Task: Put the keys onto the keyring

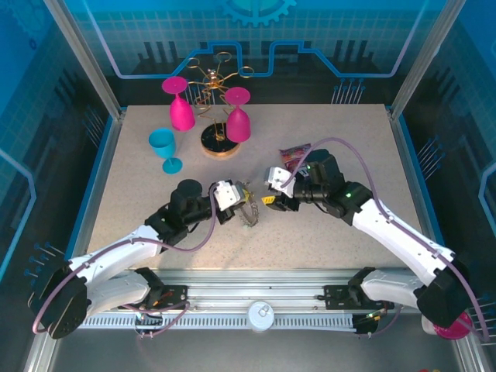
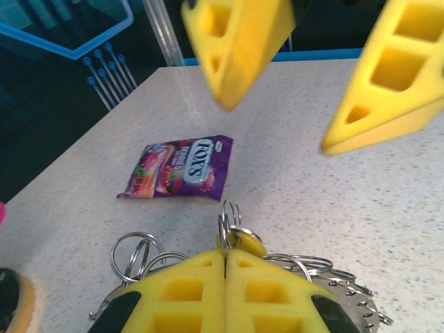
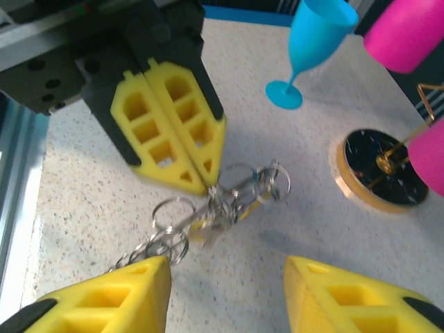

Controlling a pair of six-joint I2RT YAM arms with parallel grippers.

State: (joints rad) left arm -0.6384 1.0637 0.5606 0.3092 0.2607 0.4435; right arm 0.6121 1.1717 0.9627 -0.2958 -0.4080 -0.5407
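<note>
Left gripper [image 3: 206, 182], jaws shut, pinches the keyring [image 3: 223, 202] mid-frame; right gripper [image 3: 226, 279], jaws wide at lower edge, should close squarely on its free edge.

Toward the far edge of the desk [image 1: 325, 240], two pink goblets [image 1: 180, 110] [image 1: 237, 120] and one blue goblet [image 1: 164, 146] are grouping with one gold wire rack [image 1: 218, 142]. One candy packet [image 2: 182, 166] and one keyring [image 1: 248, 209] are showing; the keys are blurring beyond counting.

A blue plastic goblet [image 1: 164, 147] stands upright on the speckled beige tabletop [image 1: 325, 232]. Just right of it is a gold wire rack [image 1: 209, 77] on a round black base [image 1: 219, 141], flanked by two inverted pink goblets [image 1: 180, 105] [image 1: 238, 116]. A purple foil candy packet [image 1: 294, 153] lies flat, well right of the rack.
</note>
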